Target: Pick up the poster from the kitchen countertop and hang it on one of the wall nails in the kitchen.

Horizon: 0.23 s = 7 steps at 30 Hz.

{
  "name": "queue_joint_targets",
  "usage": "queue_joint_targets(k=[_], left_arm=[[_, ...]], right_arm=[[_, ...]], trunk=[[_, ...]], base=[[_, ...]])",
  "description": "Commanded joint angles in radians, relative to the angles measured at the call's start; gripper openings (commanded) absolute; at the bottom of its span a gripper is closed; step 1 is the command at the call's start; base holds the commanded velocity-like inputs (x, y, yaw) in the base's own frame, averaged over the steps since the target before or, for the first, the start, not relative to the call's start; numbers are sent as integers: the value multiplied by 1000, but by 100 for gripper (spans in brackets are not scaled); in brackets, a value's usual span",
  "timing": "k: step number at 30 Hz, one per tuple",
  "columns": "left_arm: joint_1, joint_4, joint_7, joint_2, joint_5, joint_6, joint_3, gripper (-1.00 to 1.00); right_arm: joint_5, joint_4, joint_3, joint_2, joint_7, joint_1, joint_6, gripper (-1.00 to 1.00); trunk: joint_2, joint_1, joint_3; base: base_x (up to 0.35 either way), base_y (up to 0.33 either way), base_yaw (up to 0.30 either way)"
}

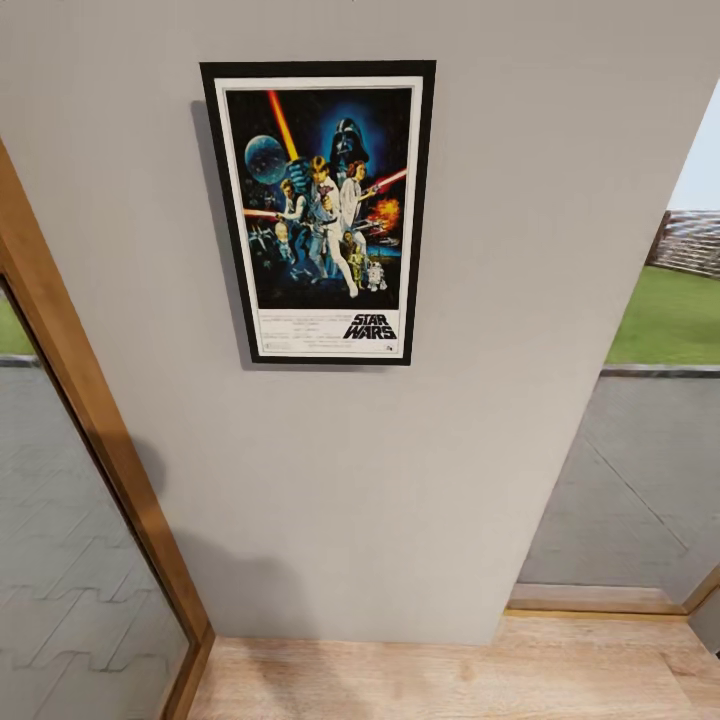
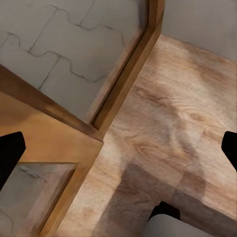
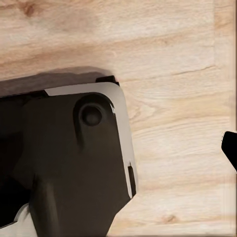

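One poster (image 1: 320, 212) is hanging upright on the pale grey wall (image 1: 400, 480), and we are noting its shadow along its left edge | left fingers (image 2: 11, 155) are standing spread above the wooden floor (image 2: 173, 123) | right fingers (image 3: 230, 148): we cannot tell their state.

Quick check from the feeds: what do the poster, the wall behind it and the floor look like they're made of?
Poster: seemingly printed paper with a white border in a thin black frame; frame material unclear. Wall: flat pale grey, matte, probably painted plaster, with a soft shadow beside the poster. Floor: light wood planks, grain and knots visible, low sheen.
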Motion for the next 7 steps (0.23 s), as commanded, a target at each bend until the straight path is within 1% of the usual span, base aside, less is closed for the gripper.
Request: queue_joint_targets(k=[1, 4, 7], left_arm=[[-1, 0, 4, 0, -9, -3, 7, 100], [-1, 0, 5, 0, -13, -3, 6, 100], [-1, 0, 5, 0, -34, -3, 6, 100]], right_arm=[[-10, 2, 8, -1, 2, -1, -4, 100], [-11, 3, 8, -1, 0, -1, -4, 100], [-11, 3, 8, -1, -1, -1, -4, 100]], trunk=[[-2, 1, -2], [-2, 1, -2], [-2, 1, -2]], base=[[0, 0, 0], [0, 0, 0], [0, 0, 0]])
